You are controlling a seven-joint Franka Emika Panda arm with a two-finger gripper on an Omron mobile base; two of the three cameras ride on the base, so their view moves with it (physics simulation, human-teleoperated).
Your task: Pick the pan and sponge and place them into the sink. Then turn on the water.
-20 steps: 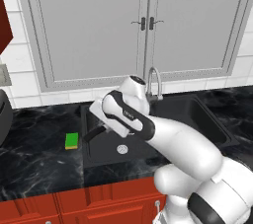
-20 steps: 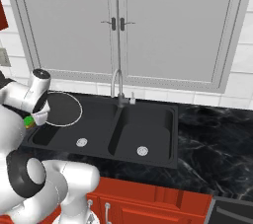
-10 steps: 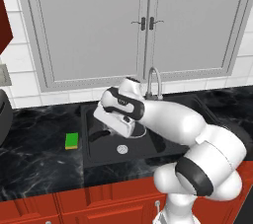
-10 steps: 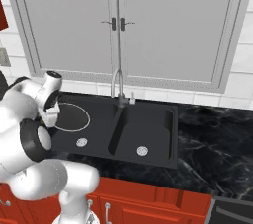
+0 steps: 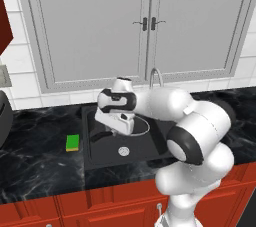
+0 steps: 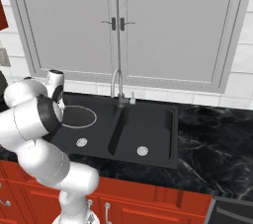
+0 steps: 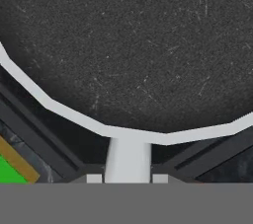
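My gripper is shut on the short black handle of the pan. The pan is held level over the left basin of the black sink. In the right base view its silver rim lies within that basin, partly behind my arm. The hand view looks straight into the dark pan, with the handle's neck running down between my fingertips. The green and yellow sponge lies on the counter just left of the sink, and its corner shows in the hand view. No water comes from the faucet.
The right basin holds nothing but its silver drain. Grey cabinet doors rise behind the black marble counter. A dark rounded object stands at the counter's far left edge.
My arm has swung right and carried the pan from the sink's left edge to over the left basin. The sponge has stayed in place.
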